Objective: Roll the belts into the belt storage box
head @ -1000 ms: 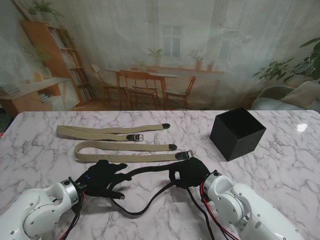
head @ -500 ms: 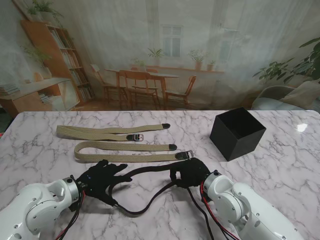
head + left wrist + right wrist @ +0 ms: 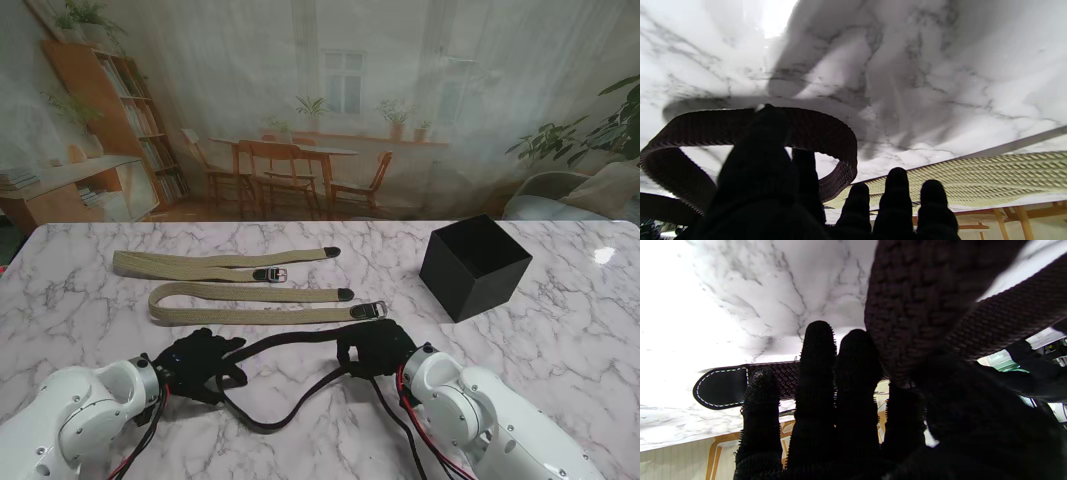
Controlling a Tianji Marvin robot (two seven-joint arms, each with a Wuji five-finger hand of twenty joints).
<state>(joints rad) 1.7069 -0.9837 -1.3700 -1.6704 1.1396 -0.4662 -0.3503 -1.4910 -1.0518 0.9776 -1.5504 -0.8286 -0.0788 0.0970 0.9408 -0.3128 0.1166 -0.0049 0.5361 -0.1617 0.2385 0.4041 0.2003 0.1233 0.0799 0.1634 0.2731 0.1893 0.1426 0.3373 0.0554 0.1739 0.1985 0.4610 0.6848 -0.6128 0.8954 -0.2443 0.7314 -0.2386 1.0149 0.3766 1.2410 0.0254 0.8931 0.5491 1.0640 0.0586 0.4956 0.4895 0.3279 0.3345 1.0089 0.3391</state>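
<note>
Lying slack at six o'clock on the marble table (image 3: 90, 290): dark woven belt (image 3: 290, 342), looped, close by open left hand (image 3: 200, 362) and clasped by right hand (image 3: 372, 347). Stretched flat at ten o'clock, two tan belts (image 3: 250, 303); sitting at two o'clock, black box (image 3: 474, 266).

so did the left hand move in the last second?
Yes. The left hand stayed open and drew slightly nearer to me, away from the nearer tan belt, which lies unmoved.

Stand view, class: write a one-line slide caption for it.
Beside an open left hand, the gloved right hand grips a dark woven belt on the marble table; two beige belts and a black box wait beyond.
</note>
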